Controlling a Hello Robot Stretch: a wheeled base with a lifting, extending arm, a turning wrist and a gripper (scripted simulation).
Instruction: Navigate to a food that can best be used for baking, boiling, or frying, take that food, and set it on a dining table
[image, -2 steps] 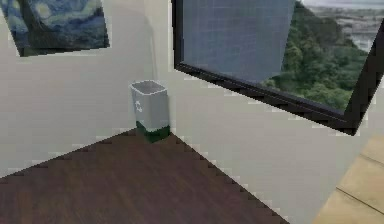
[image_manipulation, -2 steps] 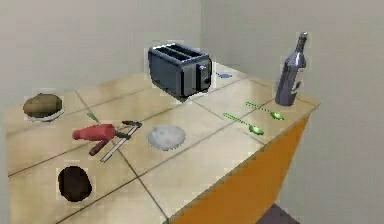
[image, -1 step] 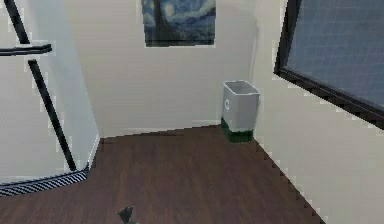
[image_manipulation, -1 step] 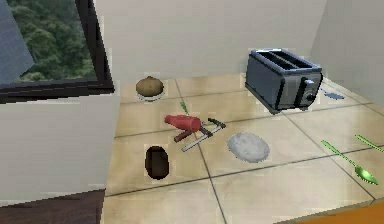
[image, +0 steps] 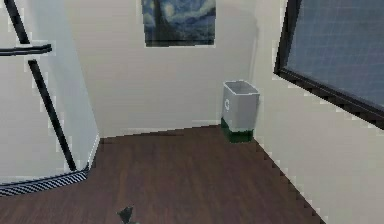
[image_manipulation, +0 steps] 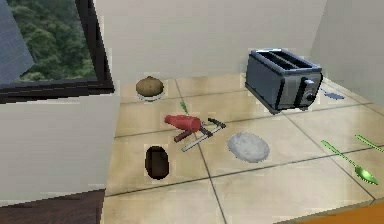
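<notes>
Judging from these views, the task is at an early stage: the robot stands beside a tiled counter (image_manipulation: 300, 170), and a dark brown oval lump (image_manipulation: 157, 162), likely the potato, lies on it toward seven o'clock in the arm side view, apart from everything else. Reaching the food seems nearly done; taking it and carrying it to a dining table are both left. At twelve o'clock from the lump a rounder brown thing (image_manipulation: 151, 88) sits near the wall, too small to name, so which of the two is the food is not certain. A red-handled tool (image_manipulation: 183, 124) and a grey disc (image_manipulation: 248, 147) lie mid-counter, with a toaster (image_manipulation: 284, 80) at two o'clock. The gripper's state cannot be told. Ahead, a fridge (image: 35, 100) is cut off at nine o'clock, and a bin (image: 240, 108) stands in the corner.
</notes>
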